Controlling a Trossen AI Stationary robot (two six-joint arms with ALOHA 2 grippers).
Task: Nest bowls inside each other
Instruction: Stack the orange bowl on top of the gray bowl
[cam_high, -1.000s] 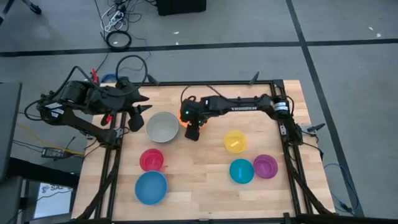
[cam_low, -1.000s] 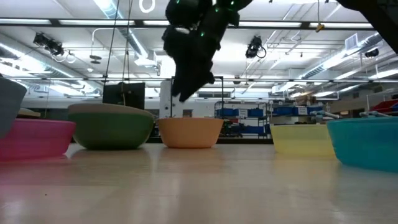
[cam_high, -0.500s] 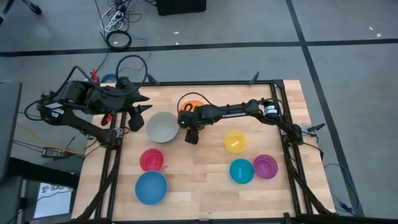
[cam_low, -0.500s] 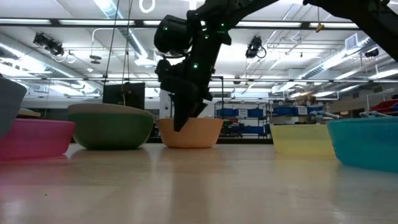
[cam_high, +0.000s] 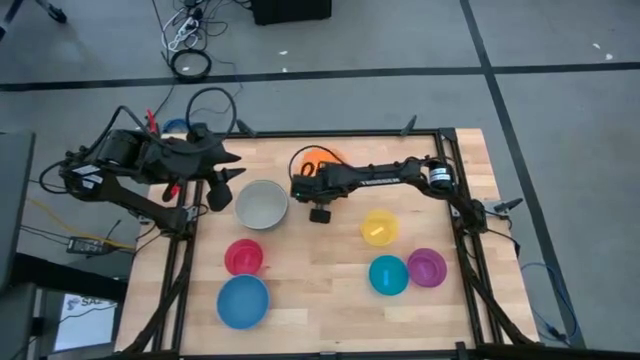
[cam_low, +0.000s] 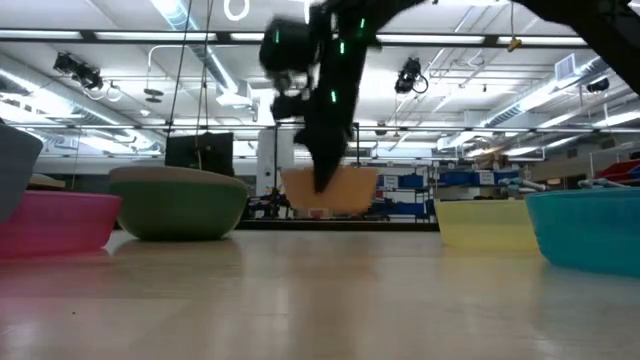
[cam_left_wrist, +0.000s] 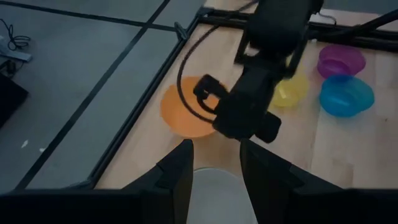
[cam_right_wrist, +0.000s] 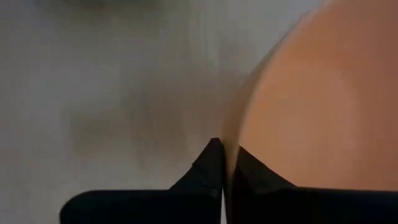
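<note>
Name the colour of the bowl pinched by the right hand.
Orange bowl; right hand grips its rim, clearest in the low view.

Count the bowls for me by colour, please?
Orange bowl: 1
Grey bowl: 1
Red bowl: 1
Blue bowl: 1
Yellow bowl: 1
Teal bowl: 1
Purple bowl: 1
Green bowl, under the grey one: 1
Total: 8

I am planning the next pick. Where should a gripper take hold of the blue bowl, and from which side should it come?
Grip the thin rim of the blue bowl, coming from above with one finger inside and one outside. It sits upright and open, and its round wall looks too wide to span.
</note>
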